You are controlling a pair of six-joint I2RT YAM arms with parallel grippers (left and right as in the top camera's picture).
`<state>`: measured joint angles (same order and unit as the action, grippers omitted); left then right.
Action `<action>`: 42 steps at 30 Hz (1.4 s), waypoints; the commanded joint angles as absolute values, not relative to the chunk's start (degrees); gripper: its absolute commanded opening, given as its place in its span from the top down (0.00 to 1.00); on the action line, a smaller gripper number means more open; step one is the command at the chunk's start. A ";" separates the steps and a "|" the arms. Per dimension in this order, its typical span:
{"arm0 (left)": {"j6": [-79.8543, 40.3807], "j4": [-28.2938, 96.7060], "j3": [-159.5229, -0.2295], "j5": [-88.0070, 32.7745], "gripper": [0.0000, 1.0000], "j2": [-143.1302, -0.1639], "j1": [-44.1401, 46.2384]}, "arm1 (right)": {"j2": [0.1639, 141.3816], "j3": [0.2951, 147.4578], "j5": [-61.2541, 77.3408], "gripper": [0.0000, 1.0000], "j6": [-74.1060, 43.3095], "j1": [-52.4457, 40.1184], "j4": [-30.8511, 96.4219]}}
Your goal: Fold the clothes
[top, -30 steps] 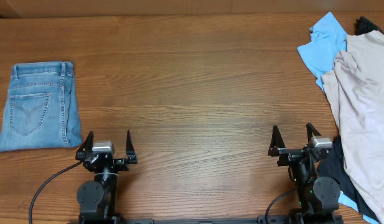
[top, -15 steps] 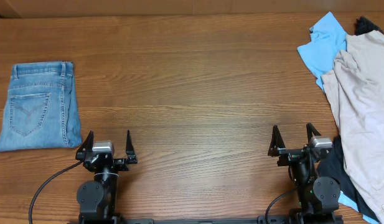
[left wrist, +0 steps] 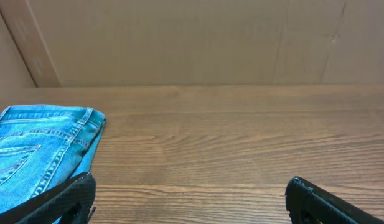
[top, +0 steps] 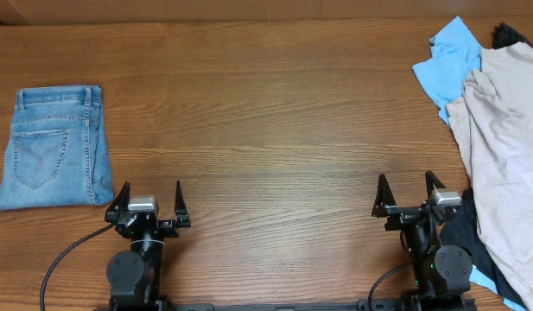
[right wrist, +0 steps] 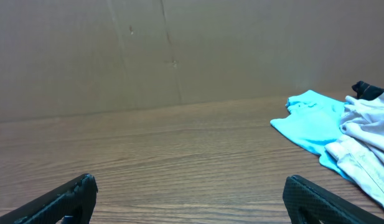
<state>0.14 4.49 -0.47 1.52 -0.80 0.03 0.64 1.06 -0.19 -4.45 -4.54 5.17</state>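
Wood table (top: 266, 112), beige shorts (top: 508, 130) beside wide right fingers (top: 381, 195), wide left fingers (top: 178, 195) well apart

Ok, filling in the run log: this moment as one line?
left tool: open, empty | right tool: open, empty | jeans: folded, left side | beige shorts, blue shirt: heaped right, unfolded

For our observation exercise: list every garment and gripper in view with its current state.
jeans: folded flat.
beige shorts: unfolded, crumpled.
light-blue shirt: unfolded, partly under the beige shorts.
black garment: crumpled, mostly hidden.
left gripper: open, empty.
right gripper: open, empty.
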 commanded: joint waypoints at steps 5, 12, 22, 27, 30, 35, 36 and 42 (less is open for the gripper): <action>-0.43 4.23 -0.32 0.97 0.00 -0.25 0.43 | 0.16 0.45 0.10 0.00 -4.64 -4.32 4.84; -0.43 4.45 -0.32 0.36 0.00 -0.25 0.43 | 0.16 0.45 0.12 0.00 -4.67 -4.32 4.84; -7.86 4.29 -0.82 -0.08 0.00 -0.25 0.40 | 0.16 1.17 0.12 0.00 -5.04 -4.38 5.87; -8.10 8.78 -7.68 -0.47 0.00 -0.45 0.40 | 1.15 9.08 -3.88 0.00 -6.04 -4.36 12.82; -7.73 11.27 -12.69 -0.51 0.00 -2.33 0.40 | 3.68 14.96 -8.34 0.00 -6.15 -4.36 17.54; -7.66 19.16 -25.63 -0.45 0.00 -12.47 0.40 | 11.88 27.83 -13.56 0.00 -10.52 -4.36 24.47; -7.25 20.45 -27.75 -0.47 0.00 -14.52 0.40 | 13.56 29.69 -13.76 0.00 -10.52 -4.36 25.30; -6.17 31.62 -43.40 -0.78 0.00 -32.01 0.40 | 32.77 44.47 -17.89 0.00 -10.50 -4.36 36.01</action>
<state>-6.96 28.91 -37.08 0.01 -25.36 0.03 24.27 38.35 -13.93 -9.63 -4.54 33.61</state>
